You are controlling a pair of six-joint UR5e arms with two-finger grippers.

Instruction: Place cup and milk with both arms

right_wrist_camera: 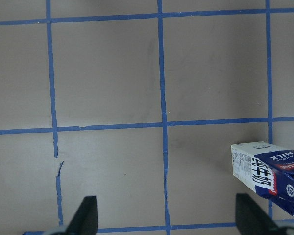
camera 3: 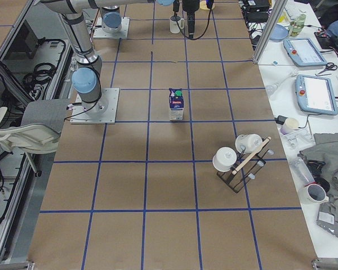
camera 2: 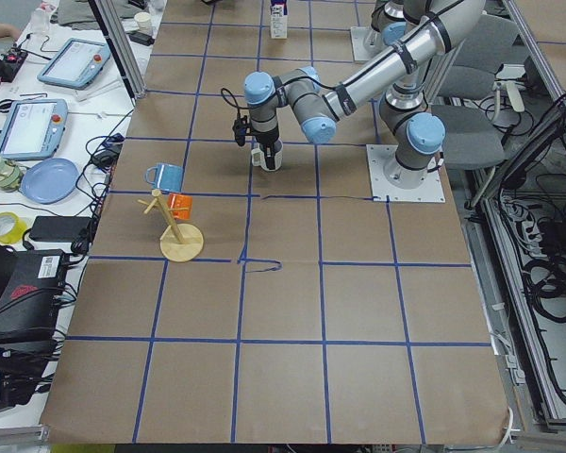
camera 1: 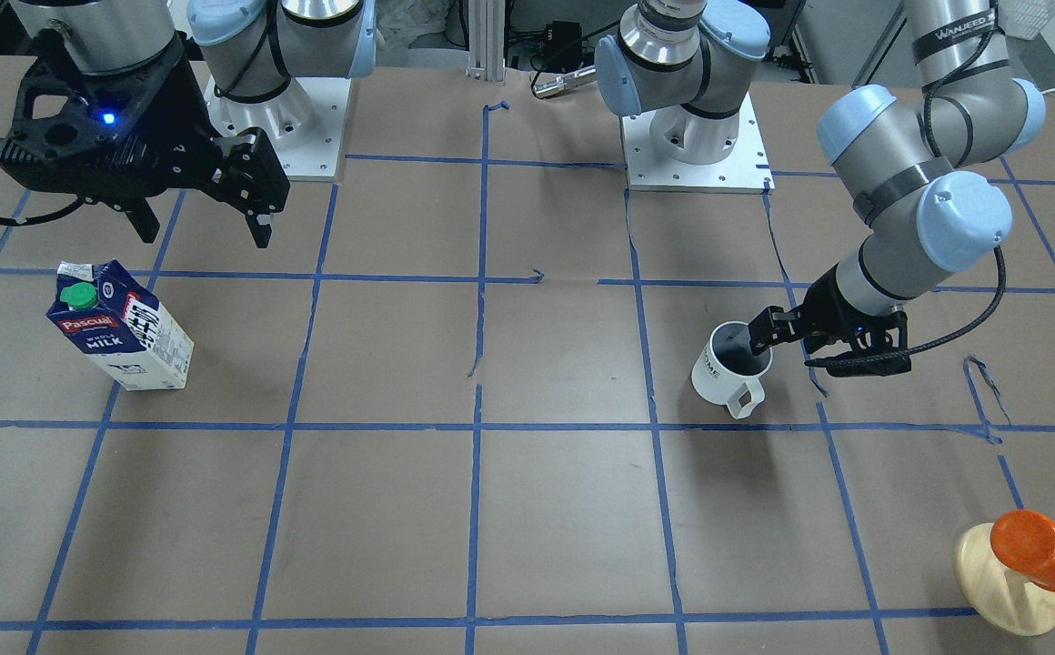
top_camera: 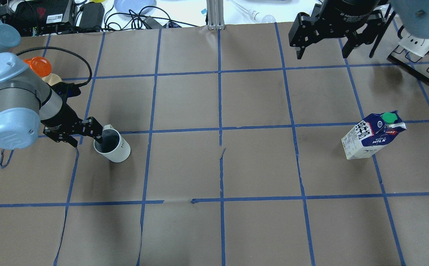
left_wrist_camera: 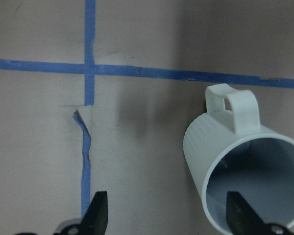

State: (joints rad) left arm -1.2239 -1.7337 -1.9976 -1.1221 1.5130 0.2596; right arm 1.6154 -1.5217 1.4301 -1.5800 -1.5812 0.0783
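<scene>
The cup [camera 1: 728,373] stands upright on the table, left of centre in the overhead view [top_camera: 120,151]. My left gripper [top_camera: 87,139] is low at its rim and open. In the left wrist view one fingertip [left_wrist_camera: 240,213] is inside the cup [left_wrist_camera: 225,147] and the other stands outside it. The cup's handle points away from the gripper. The milk [camera 1: 123,332] stands upright on the right side of the table [top_camera: 370,138]. My right gripper [top_camera: 321,55] hangs open and empty high above the table, beyond the milk. The milk shows at the lower right of the right wrist view [right_wrist_camera: 269,171].
A pale wooden stand [camera 1: 1009,591] with an orange cup [camera 1: 1041,546] and a blue cup [top_camera: 0,35] stands at the table's far left. A black rack with white mugs [camera 3: 239,157] stands at the far right. Blue tape lines grid the brown table [top_camera: 218,166].
</scene>
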